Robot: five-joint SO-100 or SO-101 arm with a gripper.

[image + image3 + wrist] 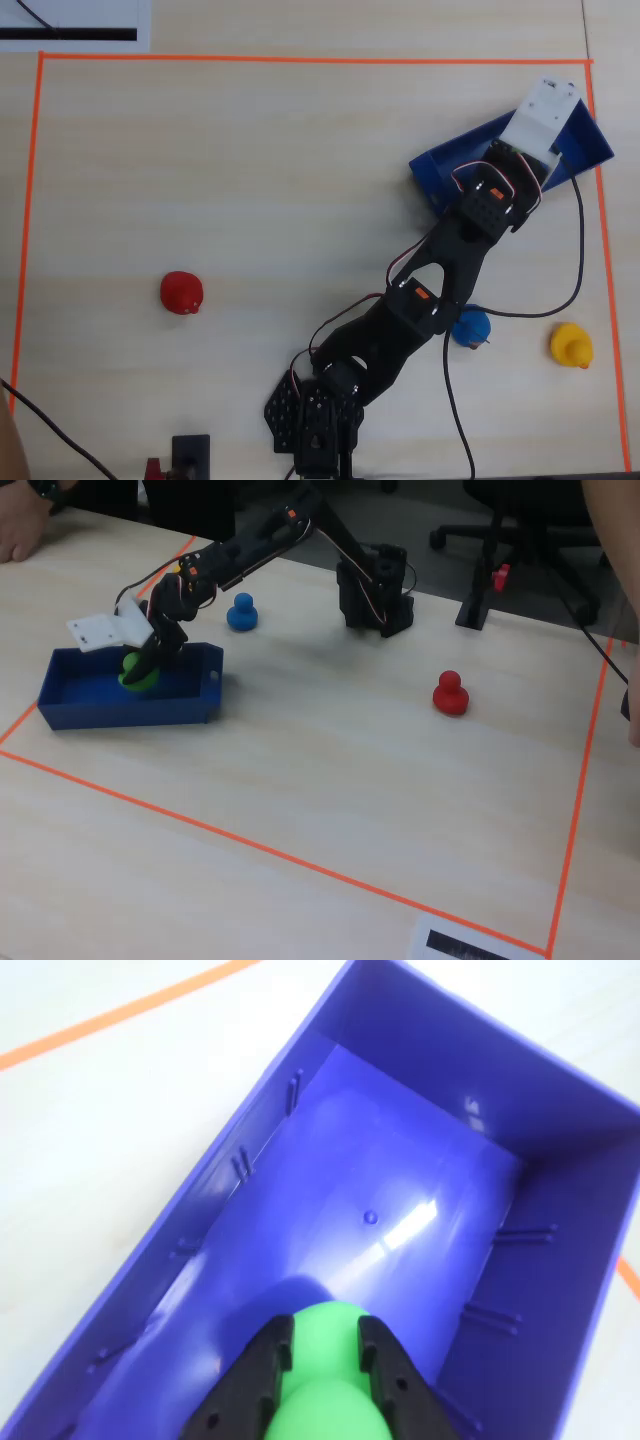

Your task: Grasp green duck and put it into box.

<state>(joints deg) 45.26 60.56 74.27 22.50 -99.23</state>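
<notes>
Four ducks on the bench (250, 200), one of them off its surface. The green duck (325, 1360) is clamped between the two black fingers (270, 1360) of the end effector (325, 1345), held inside the walls of the box (560, 1260) above its floor. In the wrist view the box floor is bare and the duck casts a shadow under itself, so I judge it not yet set down; contact with the floor cannot be confirmed from any view.

The fixed view shows the duck (135, 672) low near the middle of the box (120, 710), below the rim line, with the end effector (140, 665) angled down into it. Reason for this pose, as I read it: lowering before release means a short drop, so a round rubber duck will not bounce over the low walls.

The box (440, 180) sits near the right edge of the bench in the overhead view, just inside the orange tape (300, 58). The arm (440, 270) is stretched out to reach it.

Red duck (182, 292), blue duck (471, 328) and yellow duck (571, 345) stand untouched, well apart from the box.

Step in hand: release. Task nearly done.
</notes>
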